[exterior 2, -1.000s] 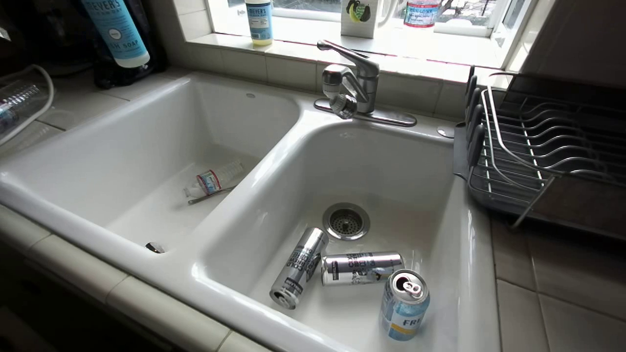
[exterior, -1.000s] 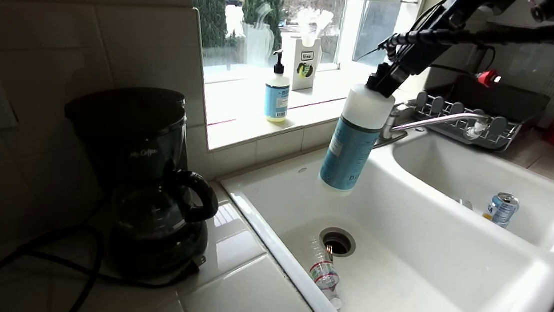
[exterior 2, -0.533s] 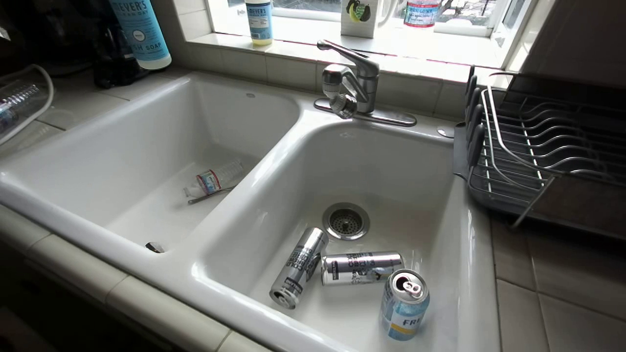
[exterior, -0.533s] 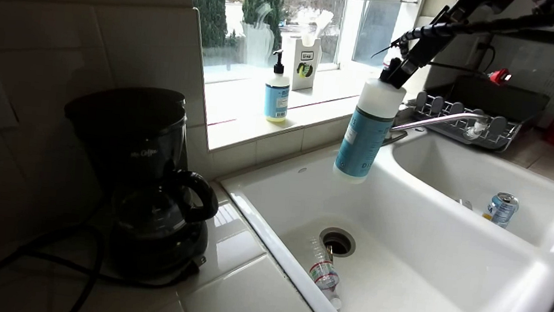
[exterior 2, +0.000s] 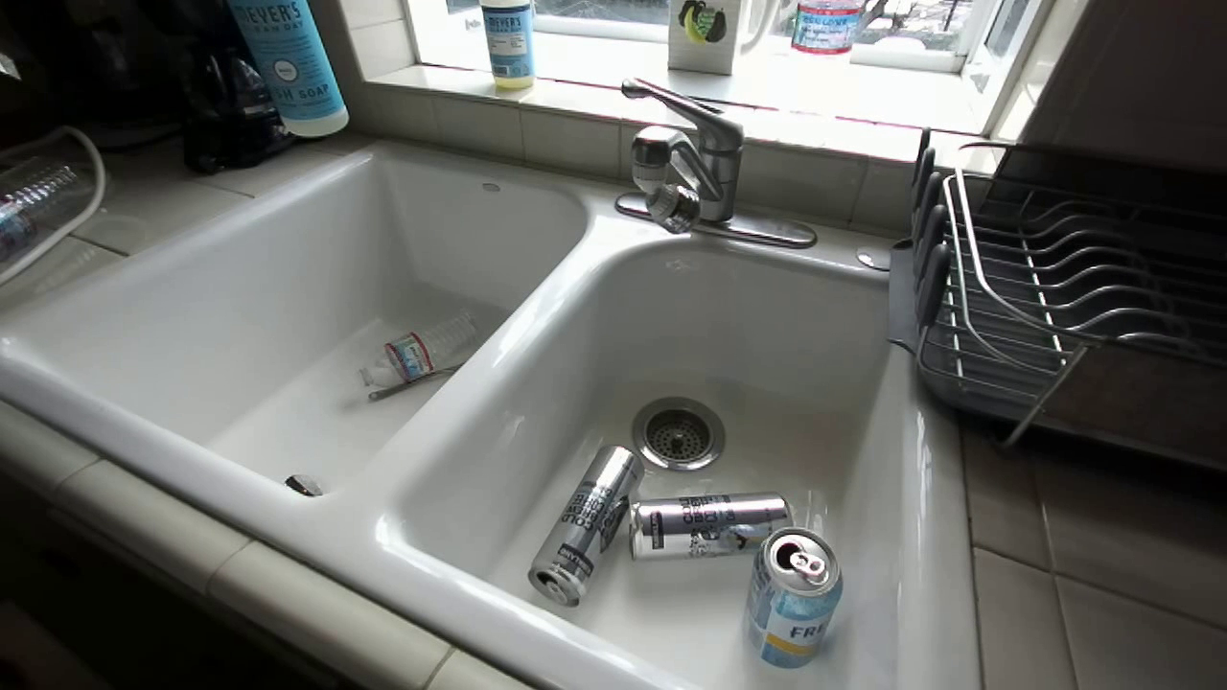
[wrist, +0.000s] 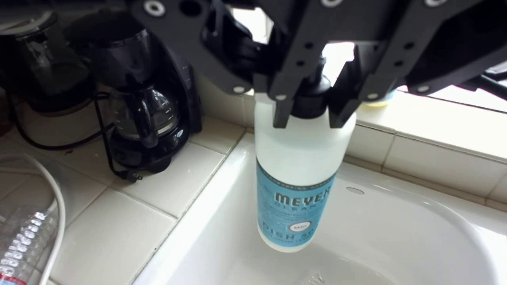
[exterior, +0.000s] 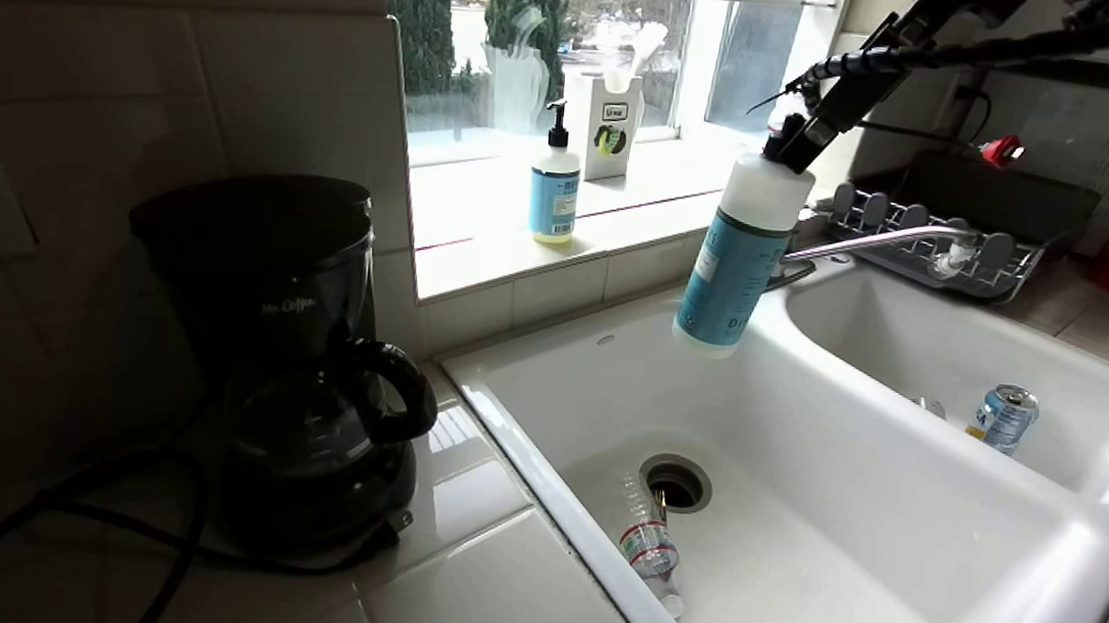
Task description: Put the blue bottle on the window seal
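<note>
The blue bottle (exterior: 730, 277), a large dish soap bottle with a blue label, white shoulders and black cap, hangs slightly tilted above the left sink basin. It also shows at the upper left in an exterior view (exterior 2: 288, 67), its top cut off, and in the wrist view (wrist: 295, 206). My gripper (exterior: 787, 149) is shut on its black cap; the fingers also show in the wrist view (wrist: 311, 116). The window seal (exterior: 478, 267) is the pale ledge beyond the sink, also in an exterior view (exterior 2: 786, 110) and at the wrist view's right (wrist: 443, 122). The bottle is apart from it.
A smaller blue soap pump bottle (exterior: 553, 201) and a carton (exterior: 610, 141) stand on the ledge, with a water bottle (exterior 2: 826, 27) farther along. The faucet (exterior 2: 719, 158) rises before it. A coffee maker (exterior: 299, 359) stands left, a dish rack (exterior 2: 1035, 278) right.
The held bottle has moved sideways toward the faucet and slightly up, away from the coffee maker. Over the last half second it has shifted only a little. The grip stays the same.
</note>
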Controlling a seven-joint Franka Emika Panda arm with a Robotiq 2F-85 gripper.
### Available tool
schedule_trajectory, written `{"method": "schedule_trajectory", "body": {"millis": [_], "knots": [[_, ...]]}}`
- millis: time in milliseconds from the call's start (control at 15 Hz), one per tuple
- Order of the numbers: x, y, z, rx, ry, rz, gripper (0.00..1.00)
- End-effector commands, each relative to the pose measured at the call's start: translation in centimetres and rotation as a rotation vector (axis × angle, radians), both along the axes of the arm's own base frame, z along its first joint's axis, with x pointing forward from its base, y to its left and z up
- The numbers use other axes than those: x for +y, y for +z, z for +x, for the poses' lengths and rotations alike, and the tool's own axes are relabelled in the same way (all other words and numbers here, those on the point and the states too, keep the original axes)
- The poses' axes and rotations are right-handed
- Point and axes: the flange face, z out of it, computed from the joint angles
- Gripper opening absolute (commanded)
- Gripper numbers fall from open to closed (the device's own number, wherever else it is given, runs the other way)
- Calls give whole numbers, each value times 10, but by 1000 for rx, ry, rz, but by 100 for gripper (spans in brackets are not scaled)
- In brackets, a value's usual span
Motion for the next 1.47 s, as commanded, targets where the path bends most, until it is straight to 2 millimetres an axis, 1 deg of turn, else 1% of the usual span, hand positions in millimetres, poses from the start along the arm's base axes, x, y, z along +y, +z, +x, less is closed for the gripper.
{"method": "schedule_trajectory", "body": {"millis": [0,267,467,733,933,1000,1067,1200,1333,1400], "knots": [[-39,10,21,14,-64,-36,7],[-80,23,59,3,-122,-47,7],[-105,25,94,14,-157,-52,7],[-132,24,139,4,-218,-46,7],[-146,23,173,-8,-251,-54,8],[-149,24,181,-9,-253,-47,7],[-145,20,160,-18,-244,-32,30],[-149,19,176,-21,-251,-30,30],[-149,18,181,-22,-251,-30,30],[-149,19,181,-23,-251,-30,7]]}}
